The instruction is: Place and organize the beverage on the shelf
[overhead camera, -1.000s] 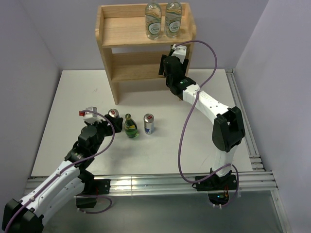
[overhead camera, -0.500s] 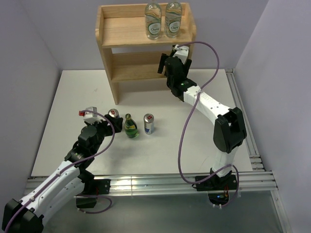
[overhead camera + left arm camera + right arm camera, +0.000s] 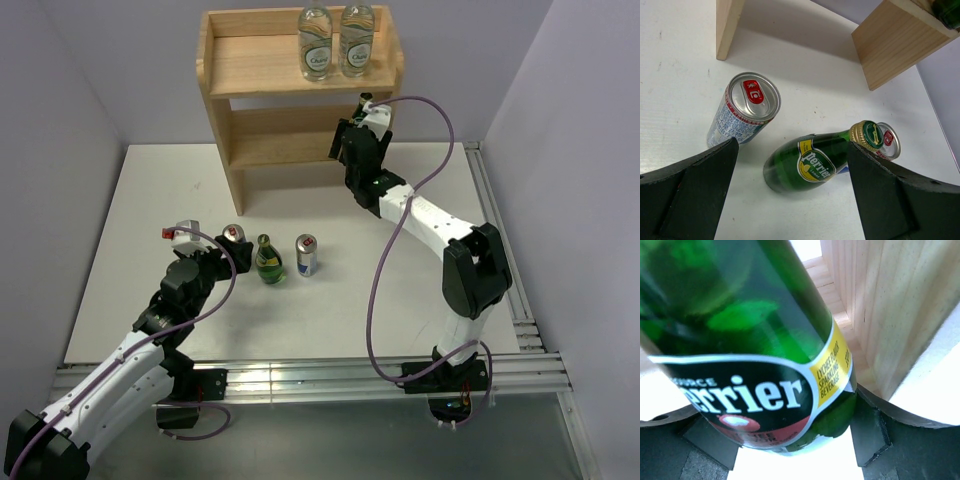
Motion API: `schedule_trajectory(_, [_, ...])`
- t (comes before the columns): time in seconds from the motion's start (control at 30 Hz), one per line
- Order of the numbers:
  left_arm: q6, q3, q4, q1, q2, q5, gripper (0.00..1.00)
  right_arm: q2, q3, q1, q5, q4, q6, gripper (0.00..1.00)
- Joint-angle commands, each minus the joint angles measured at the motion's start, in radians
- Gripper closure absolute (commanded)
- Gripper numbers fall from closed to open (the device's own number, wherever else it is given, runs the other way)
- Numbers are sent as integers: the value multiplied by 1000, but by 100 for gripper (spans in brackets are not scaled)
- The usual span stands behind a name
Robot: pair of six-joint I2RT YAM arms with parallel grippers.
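Right gripper: clenched on green bottle, middle tier of shelf, edged slightly outward. Left gripper: agape, unmoved.

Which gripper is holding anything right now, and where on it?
The right gripper grips a green bottle by its lower body, at the label. The left gripper is open, holding nothing.

The shelf stands on the table. At the right end of the shelf's top board are two water bottles. On the table before the shelf, in a row, are a can, a green bottle and a second can. A second green bottle is at the shelf's middle tier; whether it rests there is unclear.
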Motion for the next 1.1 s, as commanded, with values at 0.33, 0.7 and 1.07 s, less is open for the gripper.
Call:
schedule_trajectory(0.33, [6, -1, 45, -3, -1, -12, 4, 8, 44, -2, 45, 22, -3, 88])
schedule_trajectory(0.7, [8, 0, 52, -3, 11, -13, 4, 87, 155, -2, 69, 3, -41, 92])
schedule_trajectory(1.07, [13, 7, 54, -3, 24, -13, 4, 116, 175, -1, 85, 14, -48, 92])
